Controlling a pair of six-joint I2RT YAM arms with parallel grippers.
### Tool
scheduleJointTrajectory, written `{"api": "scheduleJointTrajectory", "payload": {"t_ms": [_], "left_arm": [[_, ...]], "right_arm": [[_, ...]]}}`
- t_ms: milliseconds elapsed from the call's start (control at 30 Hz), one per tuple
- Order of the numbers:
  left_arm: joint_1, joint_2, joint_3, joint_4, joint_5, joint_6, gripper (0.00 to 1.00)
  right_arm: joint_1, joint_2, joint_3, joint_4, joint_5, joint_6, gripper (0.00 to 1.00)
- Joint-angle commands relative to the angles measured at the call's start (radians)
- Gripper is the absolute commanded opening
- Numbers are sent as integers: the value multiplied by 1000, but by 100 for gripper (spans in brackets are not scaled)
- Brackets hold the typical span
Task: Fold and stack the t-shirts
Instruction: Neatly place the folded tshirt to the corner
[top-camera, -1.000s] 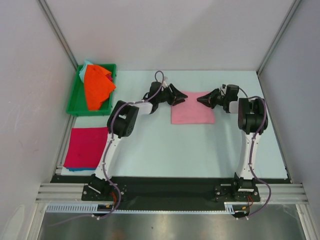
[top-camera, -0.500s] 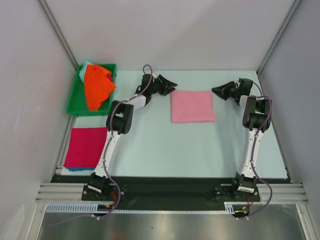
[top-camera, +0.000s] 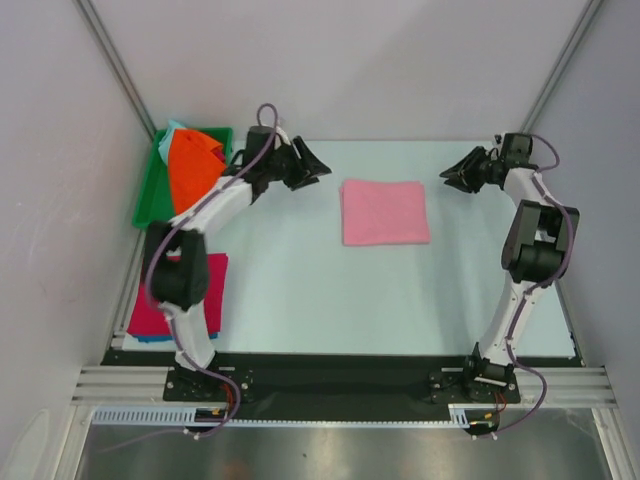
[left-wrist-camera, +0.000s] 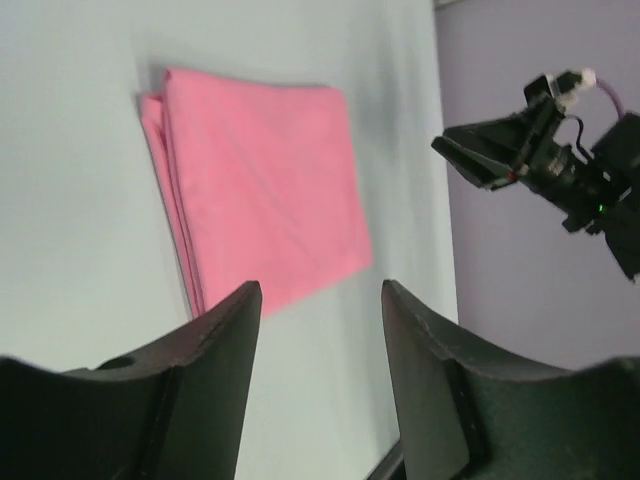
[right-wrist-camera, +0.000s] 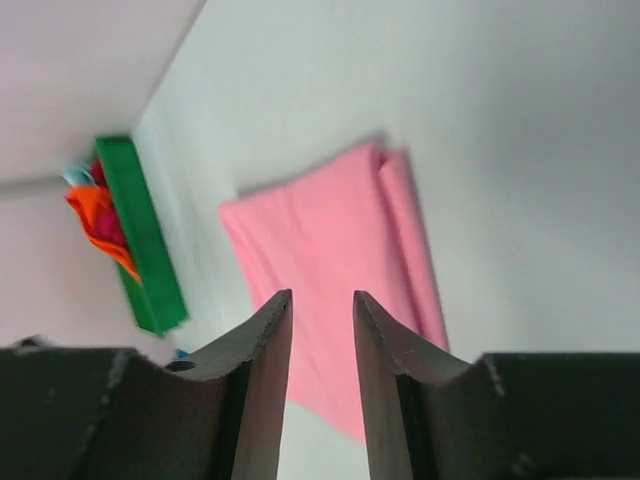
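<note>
A light pink t-shirt (top-camera: 385, 212) (left-wrist-camera: 260, 190) (right-wrist-camera: 320, 230) lies folded into a square on the middle of the table. My left gripper (top-camera: 315, 165) (left-wrist-camera: 320, 290) hovers off its left side, open, with only bare table between the fingers. My right gripper (top-camera: 450, 175) (right-wrist-camera: 321, 295) hovers off its right side, jaws a little apart and holding nothing. A bright orange t-shirt (top-camera: 192, 172) (right-wrist-camera: 95, 215) is bunched in the green tray (top-camera: 150, 195). A folded magenta-red t-shirt (top-camera: 145, 305) lies at the near left, partly behind my left arm, with a teal edge (top-camera: 150, 340) beneath it.
The green tray (right-wrist-camera: 145, 240) stands at the far left corner against the left wall. Grey enclosure walls close in the table on the left, right and back. In the left wrist view the right gripper (left-wrist-camera: 470, 150) shows against the right wall.
Both grippers have drawn back from the pink t-shirt, the left toward the tray, the right toward the right wall. Both sets of jaws have widened. The pink t-shirt lies flat and untouched.
</note>
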Motion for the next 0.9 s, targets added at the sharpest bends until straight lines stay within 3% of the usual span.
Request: {"api": "scheduleJointTrajectory", "payload": {"t_ms": [0, 133, 233, 300, 433, 467, 500, 633, 867], "left_arm": [[-5, -315, -260, -72, -55, 108, 58], [-16, -663, -538, -80, -41, 86, 59], [-26, -865, -719, -86, -30, 63, 60], [-26, -961, -836, -92, -15, 28, 60], [-26, -1147, -945, -159, -25, 6, 62], [-25, -1191, -969, -191, -33, 3, 63], [-25, -1216, -980, -208, -41, 0, 63], [-22, -1268, -997, -297, -84, -37, 60], [7, -1219, -970, -431, -134, -93, 59]], "right_arm": [[67, -247, -112, -249, 134, -278, 38], [160, -535, -315, -263, 266, -354, 41], [313, -708, -413, -264, 422, -397, 45], [471, -779, -462, -250, 522, -450, 51], [761, -879, -542, -215, 867, -582, 64], [818, -905, -570, -170, 935, -663, 72], [937, -911, -596, -143, 995, -717, 75], [1146, -896, -787, -28, 1140, -1014, 81], [1194, -735, -959, 333, 1139, -1341, 82]]}}
